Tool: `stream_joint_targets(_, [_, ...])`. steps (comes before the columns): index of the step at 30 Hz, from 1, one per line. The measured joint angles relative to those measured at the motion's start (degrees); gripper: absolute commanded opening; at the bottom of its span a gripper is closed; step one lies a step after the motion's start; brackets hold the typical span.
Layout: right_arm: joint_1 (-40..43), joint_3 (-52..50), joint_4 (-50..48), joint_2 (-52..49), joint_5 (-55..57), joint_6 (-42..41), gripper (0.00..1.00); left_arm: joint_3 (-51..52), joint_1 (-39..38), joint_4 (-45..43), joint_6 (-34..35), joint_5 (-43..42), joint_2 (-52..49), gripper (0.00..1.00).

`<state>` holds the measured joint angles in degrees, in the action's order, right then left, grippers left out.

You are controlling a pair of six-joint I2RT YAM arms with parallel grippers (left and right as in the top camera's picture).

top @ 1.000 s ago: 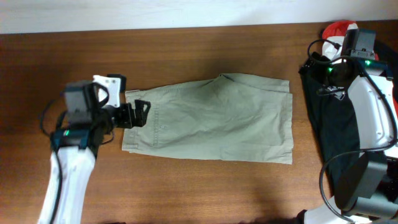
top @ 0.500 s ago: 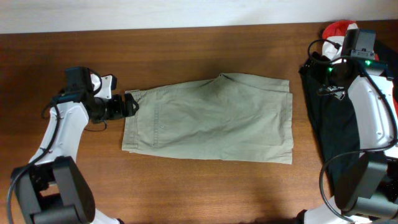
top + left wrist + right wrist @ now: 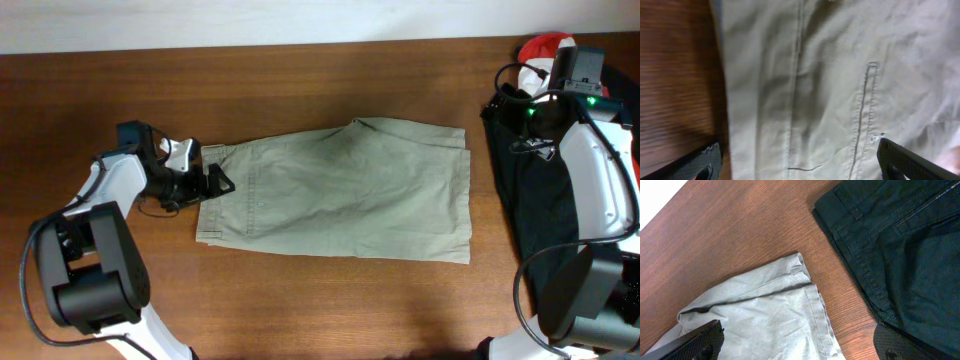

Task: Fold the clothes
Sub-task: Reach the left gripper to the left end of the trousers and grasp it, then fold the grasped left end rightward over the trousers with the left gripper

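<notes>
— Hovering where, that left gripper [image 3: 208, 183]?
— At the waistband end of the khaki shorts [image 3: 340, 190], jaws spread wide. They lie flat mid-table [image 3: 300, 300].
— And the right gripper [image 3: 800, 347]?
— Spread too, holding nothing, between the shorts' hem and the black garment [image 3: 535, 200].

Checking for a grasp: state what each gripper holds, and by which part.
Nothing held: left gripper open over the shorts at their waistband; right gripper open too.
</notes>
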<state>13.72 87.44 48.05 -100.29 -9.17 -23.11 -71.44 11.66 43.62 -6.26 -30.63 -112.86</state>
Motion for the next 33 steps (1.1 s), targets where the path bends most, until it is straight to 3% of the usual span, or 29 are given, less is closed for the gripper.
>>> stream_joint_targets(1, [0.0,0.0,0.0,0.0,0.0,0.0,0.99,-0.5,-0.2,0.5,0.0,-0.7,-0.6,0.78])
stream_joint_targets(2, [0.0,0.0,0.0,0.0,0.0,0.0,0.99,-0.8,-0.6,0.7,-0.1,-1.0,-1.0,0.56])
stream_joint_targets(3, [0.0,0.0,0.0,0.0,0.0,0.0,0.99,-1.0,-1.5,0.7,-0.2,-1.4,-1.6,0.23])
stream_joint_targets(6, [0.0,0.0,0.0,0.0,0.0,0.0,0.99,-0.8,-4.1,0.8,-0.2,-1.5,-3.7,0.01])
stream_joint_targets(10, [0.0,0.0,0.0,0.0,0.0,0.0,0.99,-0.6,-5.0,1.0,0.1,-1.8,-4.3,0.00])
stream_joint_targets(13, [0.0,0.0,0.0,0.0,0.0,0.0,0.99,-3.2,-4.3,8.8,2.2,4.1,-4.5,0.01])
stream_joint_targets(17, [0.0,0.0,0.0,0.0,0.0,0.0,0.99,-16.0,0.5,24.6,6.1,18.3,-5.9,0.00])
stream_joint_targets(20, [0.0,0.0,0.0,0.0,0.0,0.0,0.99,-32.9,2.3,37.2,9.2,23.0,-6.2,0.00])
stream_joint_targets(22, [0.0,0.0,0.0,0.0,0.0,0.0,0.99,-38.4,1.5,41.9,10.5,24.3,-5.9,0.00])
stream_joint_targets(33, [0.0,0.0,0.0,0.0,0.0,0.0,0.99,-42.2,-12.7,43.6,15.4,26.8,15.1,0.00])
